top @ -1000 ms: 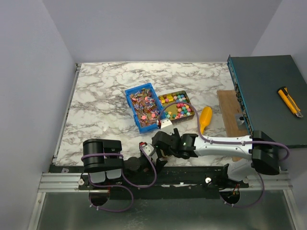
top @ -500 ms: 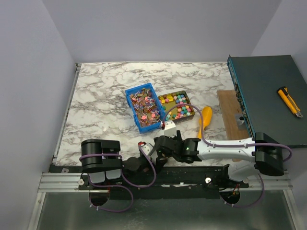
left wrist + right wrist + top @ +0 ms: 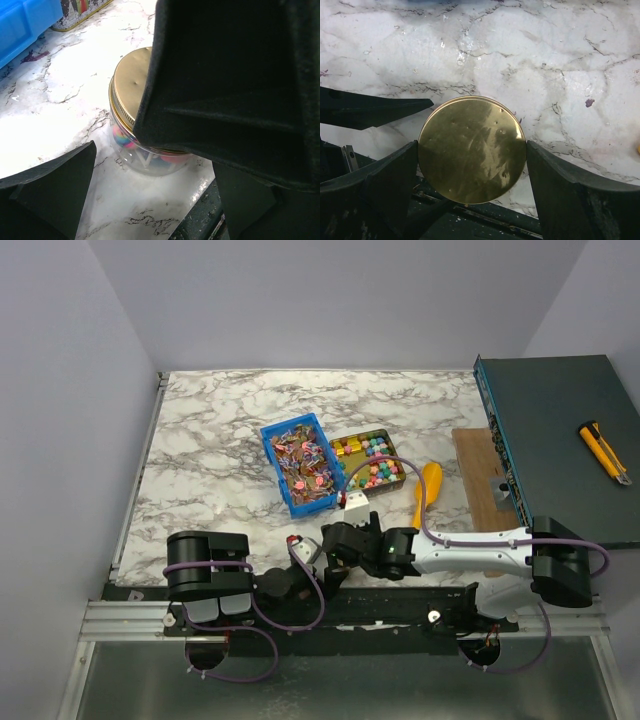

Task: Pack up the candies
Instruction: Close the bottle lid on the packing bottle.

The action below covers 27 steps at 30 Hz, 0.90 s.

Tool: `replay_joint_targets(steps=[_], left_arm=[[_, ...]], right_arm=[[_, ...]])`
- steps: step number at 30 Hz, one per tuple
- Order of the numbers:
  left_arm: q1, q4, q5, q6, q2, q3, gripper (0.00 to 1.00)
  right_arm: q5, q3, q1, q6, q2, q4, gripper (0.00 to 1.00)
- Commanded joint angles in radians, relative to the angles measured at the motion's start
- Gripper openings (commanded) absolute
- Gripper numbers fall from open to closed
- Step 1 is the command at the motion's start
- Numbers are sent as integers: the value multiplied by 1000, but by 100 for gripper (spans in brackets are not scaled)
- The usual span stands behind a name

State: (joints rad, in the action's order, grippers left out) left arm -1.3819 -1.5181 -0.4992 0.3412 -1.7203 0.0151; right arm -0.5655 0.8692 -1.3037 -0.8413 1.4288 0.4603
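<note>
My right claw (image 3: 472,146) is clenched on the gold lid (image 3: 472,150). One finger (image 3: 380,182) lies against the left side of its rim and the other against the right, with no gap showing on either side. The lid sits flat on a clear jar (image 3: 145,165), which stands upright on the marble table (image 3: 210,440) near its front edge, just ahead of my two bases. Through the glass I can see a few candies (image 3: 124,139) in pink and blue at the bottom of the jar.

My left claw (image 3: 152,165) is released, its fingers (image 3: 50,195) spread wide. The jar lies ahead of the gap between them and neither finger touches it. From that wrist the dark bulk of my right claw covers the right half of the lid.

Most of the sweets are further back, near the middle of the table. The wrapped candies (image 3: 302,462), red, purple and brown, fill a blue bin (image 3: 284,488). The chunky candies (image 3: 372,468), pink, yellow, green and blue, lie in an open tin (image 3: 392,446) touching the bin's right side. A yellow-orange scoop (image 3: 430,482) lies on the table just right of the tin, and my right arm's cable arcs over that spot. Further right is a wooden board (image 3: 472,475), and past it a dark teal box (image 3: 560,430) with a yellow and black utility knife (image 3: 603,452) on top.
</note>
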Motion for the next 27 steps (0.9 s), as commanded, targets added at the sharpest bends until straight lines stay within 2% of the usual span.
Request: replay_joint_targets(steps=[1, 9, 27], left_arm=[[-3, -80, -16, 25, -6, -62, 99], [-2, -79, -7, 28, -9, -62, 99], [-3, -79, -6, 25, -21, -61, 99]], right_arm=[[21, -22, -7, -27, 21, 65, 86], [41, -1, -7, -18, 26, 51, 100], [3, 62, -8, -8, -116, 99, 98]])
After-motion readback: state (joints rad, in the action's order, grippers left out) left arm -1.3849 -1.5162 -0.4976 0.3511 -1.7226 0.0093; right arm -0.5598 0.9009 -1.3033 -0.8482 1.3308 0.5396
